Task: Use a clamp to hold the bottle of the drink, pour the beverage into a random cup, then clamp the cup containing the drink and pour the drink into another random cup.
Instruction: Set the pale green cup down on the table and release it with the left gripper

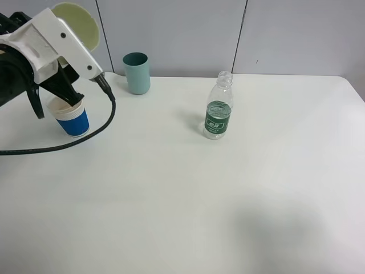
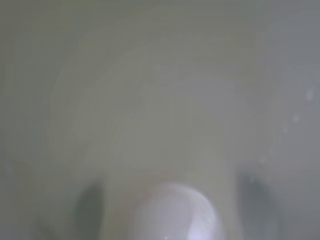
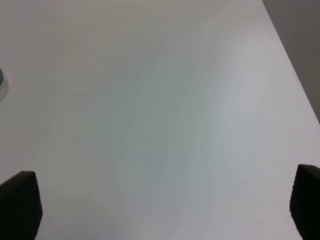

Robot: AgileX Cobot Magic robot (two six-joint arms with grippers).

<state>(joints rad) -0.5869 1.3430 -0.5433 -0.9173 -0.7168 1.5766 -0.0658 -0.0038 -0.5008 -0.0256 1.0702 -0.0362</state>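
Observation:
In the exterior high view my left clamp [image 1: 57, 74] is at the far left, shut on the pale yellow-green cup [image 1: 77, 21]. The cup is tipped steeply, base up, its mouth over the blue paper cup [image 1: 74, 121]. My arm's white housing hides most of the tipped cup. In the left wrist view the yellow-green cup [image 2: 160, 100] fills the frame as a blur. The beverage cannot be made out. The capless bottle [image 1: 218, 111] stands upright at mid-table. My right gripper [image 3: 165, 210] is open and empty over bare table; the bottle's edge [image 3: 1, 85] shows in its view.
A darker teal cup [image 1: 137, 72] stands upright at the back, right of the blue paper cup. A black cable [image 1: 85, 137] loops from the left arm down past the blue cup. The white table [image 1: 228, 200] ends at a grey panelled wall behind.

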